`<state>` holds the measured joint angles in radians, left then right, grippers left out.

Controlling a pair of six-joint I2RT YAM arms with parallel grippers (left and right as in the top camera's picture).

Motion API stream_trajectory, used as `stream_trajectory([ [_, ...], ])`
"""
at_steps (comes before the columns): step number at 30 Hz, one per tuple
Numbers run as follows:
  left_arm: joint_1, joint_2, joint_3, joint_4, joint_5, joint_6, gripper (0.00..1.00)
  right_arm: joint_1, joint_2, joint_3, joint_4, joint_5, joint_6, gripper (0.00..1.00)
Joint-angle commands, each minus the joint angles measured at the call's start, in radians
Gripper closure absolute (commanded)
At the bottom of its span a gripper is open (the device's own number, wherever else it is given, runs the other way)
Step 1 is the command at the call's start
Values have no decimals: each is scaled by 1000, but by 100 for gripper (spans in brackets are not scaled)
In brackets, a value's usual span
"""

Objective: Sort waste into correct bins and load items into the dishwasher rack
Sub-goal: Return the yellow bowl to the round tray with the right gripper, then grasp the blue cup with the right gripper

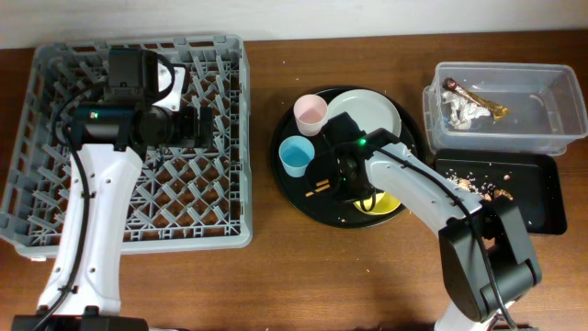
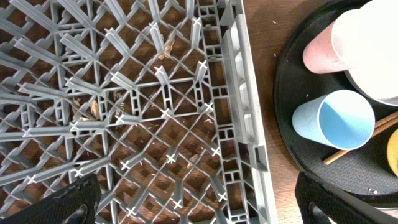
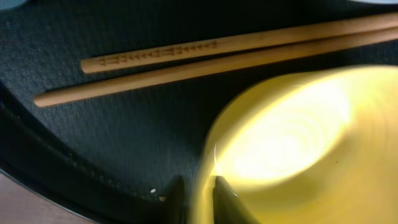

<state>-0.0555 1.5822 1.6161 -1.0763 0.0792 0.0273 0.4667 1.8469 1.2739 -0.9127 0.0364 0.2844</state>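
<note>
My right gripper (image 3: pixel 199 183) is low over the round black tray (image 1: pixel 285 184), its two fingers on either side of the yellow bowl's (image 3: pixel 292 143) rim and opening. The bowl (image 1: pixel 388 204) looks blurred. Two wooden chopsticks (image 3: pixel 186 59) lie just beyond it on the tray. A pink cup (image 1: pixel 310 114), a blue cup (image 1: pixel 297 156) and the grey plate (image 1: pixel 367 110) also stand on that tray. My left gripper (image 2: pixel 199 205) hangs open over the grey dishwasher rack (image 2: pixel 239 93) near its right wall, with nothing between its fingers.
At the back right is a clear tub (image 1: pixel 551 92) holding white tissue (image 1: pixel 459 115) and a foil wrapper (image 1: pixel 478 99). In front of it lies a flat black tray (image 1: pixel 542 193) with tan crumbs (image 1: pixel 487 190). The rack (image 1: pixel 234 165) fills the table's left side.
</note>
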Motion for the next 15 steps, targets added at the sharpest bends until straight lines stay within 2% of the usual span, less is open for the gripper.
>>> stream_trajectory([
  [1, 5, 3, 13, 0, 11, 12, 1, 1, 4, 68, -72, -35, -22, 58],
  [5, 4, 3, 13, 54, 23, 11, 1, -53, -21, 409, -364, -37, -21, 57],
  [8, 5, 3, 13, 50, 33, 11, 1, -109, -30, 595, -453, -111, -21, 47],
  [10, 1, 3, 13, 51, 108, 11, 1, -154, -31, 612, -455, -150, -22, 47],
  [12, -3, 4, 13, 56, 279, 11, 1, -252, -39, 613, -489, -164, -45, 48],
  [13, -14, 5, 13, 70, 302, 11, 1, -299, -53, 613, -505, -203, -74, 49],
  [15, -72, 7, 15, 89, 256, -63, 2, -423, -102, 613, -519, -256, -121, 49],
])
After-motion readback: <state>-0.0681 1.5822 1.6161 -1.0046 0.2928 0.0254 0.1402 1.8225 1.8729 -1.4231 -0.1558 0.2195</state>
